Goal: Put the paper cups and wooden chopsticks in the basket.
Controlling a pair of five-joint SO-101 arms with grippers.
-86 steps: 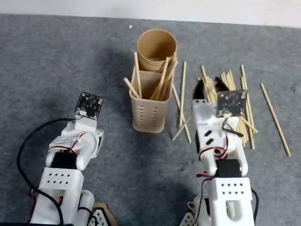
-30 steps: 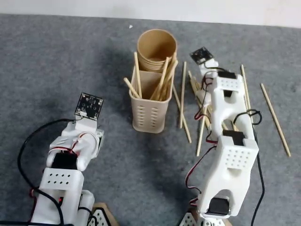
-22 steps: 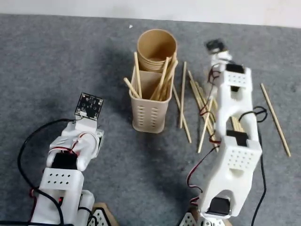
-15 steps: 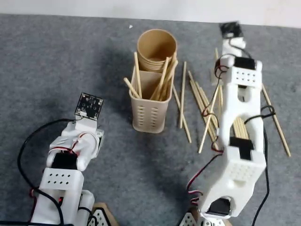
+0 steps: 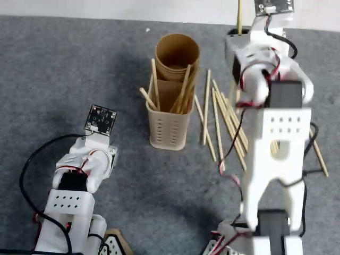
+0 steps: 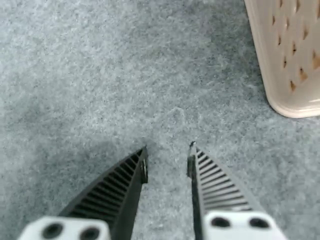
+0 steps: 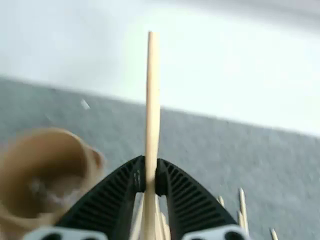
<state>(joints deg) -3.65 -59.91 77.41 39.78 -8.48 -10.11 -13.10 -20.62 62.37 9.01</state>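
Right gripper (image 7: 150,175): jaws clamped on one wooden chopstick (image 7: 151,95), which is pale, plain and straight and stands upright past the fingertips, up off the grey carpet (image 5: 79,58). Lower and off to one side of it are the paper cups (image 5: 177,53), tan and nested, sitting in the basket (image 5: 167,127). The basket is beige with perforated walls, and leaning chopsticks (image 5: 183,90) fill its other compartment. Loose chopsticks (image 5: 226,119) lie scattered on the carpet between basket and right arm.

Left gripper (image 6: 167,160): jaws apart, holding nothing, low over the carpet, with a basket corner just beyond.
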